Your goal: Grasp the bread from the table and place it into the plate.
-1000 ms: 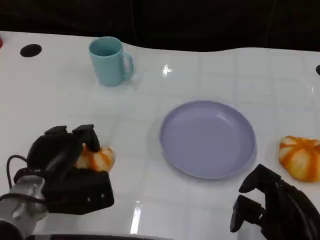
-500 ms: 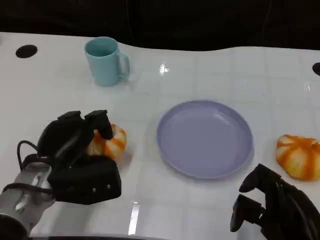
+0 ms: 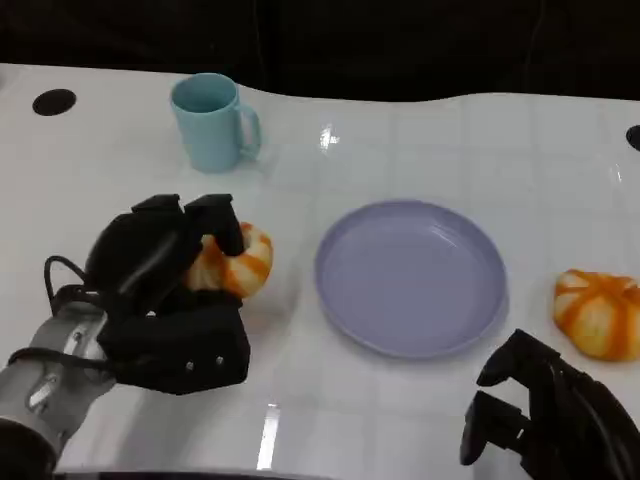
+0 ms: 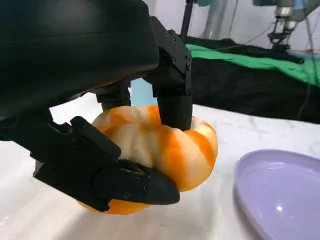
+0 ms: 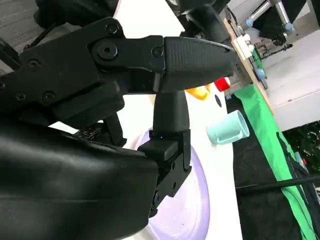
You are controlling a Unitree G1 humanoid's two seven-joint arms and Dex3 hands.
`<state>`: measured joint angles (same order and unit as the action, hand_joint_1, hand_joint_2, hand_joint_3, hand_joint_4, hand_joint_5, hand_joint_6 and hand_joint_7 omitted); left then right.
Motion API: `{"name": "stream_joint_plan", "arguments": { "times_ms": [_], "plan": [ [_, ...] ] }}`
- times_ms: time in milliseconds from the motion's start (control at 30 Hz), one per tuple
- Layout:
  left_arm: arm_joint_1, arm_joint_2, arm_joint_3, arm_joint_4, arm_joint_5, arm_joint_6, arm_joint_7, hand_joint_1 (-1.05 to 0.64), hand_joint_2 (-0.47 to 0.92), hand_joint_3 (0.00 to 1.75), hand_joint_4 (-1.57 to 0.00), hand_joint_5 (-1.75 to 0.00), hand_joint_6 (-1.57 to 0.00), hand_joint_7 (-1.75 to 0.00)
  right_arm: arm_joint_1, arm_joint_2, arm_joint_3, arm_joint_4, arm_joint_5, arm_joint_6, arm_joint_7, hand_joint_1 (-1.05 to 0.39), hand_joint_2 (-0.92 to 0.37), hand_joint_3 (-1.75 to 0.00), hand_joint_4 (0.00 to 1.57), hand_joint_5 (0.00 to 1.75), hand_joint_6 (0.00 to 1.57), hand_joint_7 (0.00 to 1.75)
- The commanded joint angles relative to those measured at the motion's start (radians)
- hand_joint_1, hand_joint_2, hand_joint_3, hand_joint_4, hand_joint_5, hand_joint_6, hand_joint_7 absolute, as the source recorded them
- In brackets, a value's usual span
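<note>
Bread [image 3: 238,262] is clasped across its domed crust by the left hand [image 3: 165,290], just beside the lavender plate [image 3: 410,275]. It is judged light and probably squashable, so a gentle hold is advised. Nothing is held by the right hand [image 3: 545,415], its fingers closed.

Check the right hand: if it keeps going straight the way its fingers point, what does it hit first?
Most likely the plate. The right hand sits at the table's near edge with fingers aimed up-left toward the plate's near rim, with bare table between. Depth is unclear, so it might pass above the rim. The second bread lies off that line.
</note>
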<state>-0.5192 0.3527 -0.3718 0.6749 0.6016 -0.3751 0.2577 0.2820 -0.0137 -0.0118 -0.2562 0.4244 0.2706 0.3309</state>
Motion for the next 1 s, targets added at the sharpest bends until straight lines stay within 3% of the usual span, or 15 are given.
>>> {"name": "stream_joint_plan", "arguments": {
  "times_ms": [33,233,433,1000],
  "plan": [
    [-0.03,-0.002,0.026,-0.041,-0.035,-0.006,-0.054,-0.26,0.7,0.84,-0.85,-1.75,-0.68,-1.75,-0.005,-0.011,-0.013,0.002,0.012,-0.01,0.01,-0.53,-0.92,-0.53,0.74,1.75,0.45,1.75],
    [-0.054,-0.025,0.024,-0.089,-0.03,0.002,-0.094,-0.23,0.62,0.86,-0.86,-1.75,-0.66,-1.75,-0.002,-0.01,-0.008,-0.002,-0.002,-0.016,0.005,-0.54,-0.92,-0.52,0.74,1.75,0.46,1.75],
    [-0.082,-0.067,0.018,-0.091,-0.032,-0.005,-0.118,-0.24,0.6,1.06,-0.92,-1.75,-0.71,-1.75,-0.002,-0.007,-0.008,-0.003,0.001,-0.016,0.005,-0.54,-0.92,-0.52,0.74,1.75,0.46,1.75],
    [-0.195,-0.192,-0.027,0.05,-0.011,-0.08,-0.091,-0.24,0.55,1.24,-0.94,-1.75,-0.74,-1.75,0.003,-0.009,-0.009,-0.003,0.006,-0.017,0.013,-0.54,-0.92,-0.5,0.73,1.75,0.46,1.75]
  ]
}}
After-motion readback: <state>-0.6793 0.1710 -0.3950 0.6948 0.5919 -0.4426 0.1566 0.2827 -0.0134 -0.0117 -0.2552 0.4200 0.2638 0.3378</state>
